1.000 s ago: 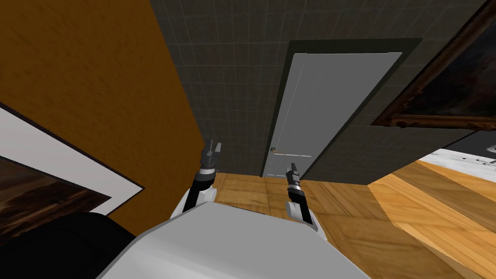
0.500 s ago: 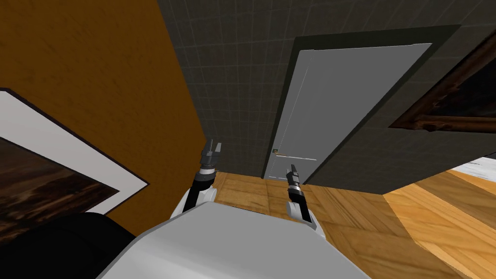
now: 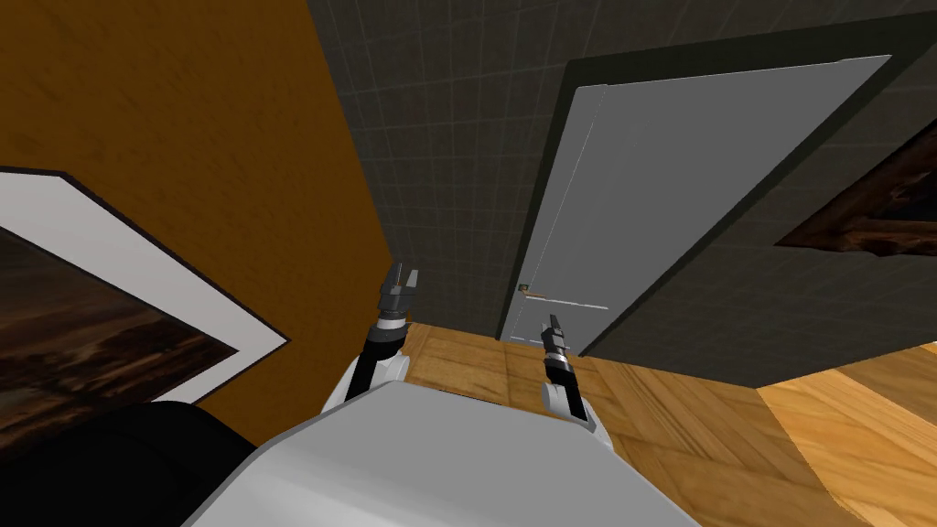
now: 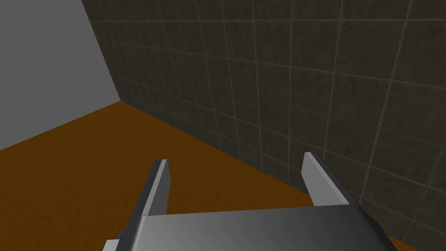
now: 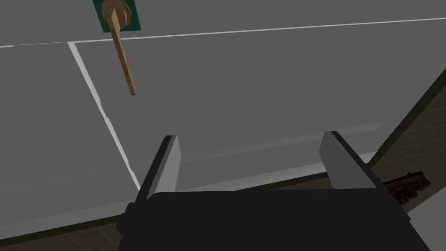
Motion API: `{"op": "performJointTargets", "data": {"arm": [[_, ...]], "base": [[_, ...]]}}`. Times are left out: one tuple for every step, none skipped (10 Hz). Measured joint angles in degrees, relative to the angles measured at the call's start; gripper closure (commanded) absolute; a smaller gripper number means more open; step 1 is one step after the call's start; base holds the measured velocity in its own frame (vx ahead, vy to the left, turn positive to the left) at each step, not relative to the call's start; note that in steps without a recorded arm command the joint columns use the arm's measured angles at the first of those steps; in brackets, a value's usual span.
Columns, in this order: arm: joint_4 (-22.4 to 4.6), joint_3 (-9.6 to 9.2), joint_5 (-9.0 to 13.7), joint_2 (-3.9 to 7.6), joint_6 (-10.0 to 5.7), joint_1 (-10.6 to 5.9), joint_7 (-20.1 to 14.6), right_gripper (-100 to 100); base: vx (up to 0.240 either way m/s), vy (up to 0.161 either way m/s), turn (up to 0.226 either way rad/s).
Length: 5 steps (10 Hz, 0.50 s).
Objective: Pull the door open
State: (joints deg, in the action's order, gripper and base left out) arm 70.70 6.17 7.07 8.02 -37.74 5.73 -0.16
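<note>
A plain grey door (image 3: pixel 659 183) stands shut in a dark frame within a dark tiled wall. Its thin brown lever handle (image 5: pixel 123 61) sits on a small green plate (image 5: pixel 117 15) near the door's left edge, seen small in the head view as the handle (image 3: pixel 533 294). My right gripper (image 3: pixel 552 322) is open and points at the door's lower part, a little short of it and to the right of the handle; in its wrist view the right gripper (image 5: pixel 250 161) holds nothing. My left gripper (image 3: pixel 403 277) is open too, held up beside the orange wall.
An orange wall (image 3: pixel 183 155) with a white-bordered framed picture (image 3: pixel 110 311) runs close on my left. Dark tiled wall (image 3: pixel 439 165) meets it in a corner. Another dark-framed picture (image 3: pixel 878 215) hangs on the wall right of the door. Wooden floor (image 3: pixel 732 439) spreads to the right.
I have moved closer to the door and turned: it looks larger and has shifted right. The white thing at far right has left the picture. Both arms keep their pose.
</note>
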Motion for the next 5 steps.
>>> {"op": "performJointTargets", "data": {"arm": [[-2.3, 0.26, 0.2, 0.31, -0.64, -0.89, -0.2, -100], [-3.8, 0.51, 0.5, 0.61, -1.03, -1.34, -0.4, -100], [-5.1, 0.64, 0.6, 0.69, -1.17, -1.67, -0.5, -100], [-6.9, 0.87, 0.9, 0.99, -1.82, -2.5, -0.6, -100], [-8.4, 1.0, 1.0, 1.12, -2.22, -2.86, -0.8, -100]], "base": [[0.061, -0.072, 0.216], [0.043, -0.059, 0.08], [0.033, -0.06, 0.124], [0.028, -0.047, 0.073], [0.027, -0.044, 0.146]]}}
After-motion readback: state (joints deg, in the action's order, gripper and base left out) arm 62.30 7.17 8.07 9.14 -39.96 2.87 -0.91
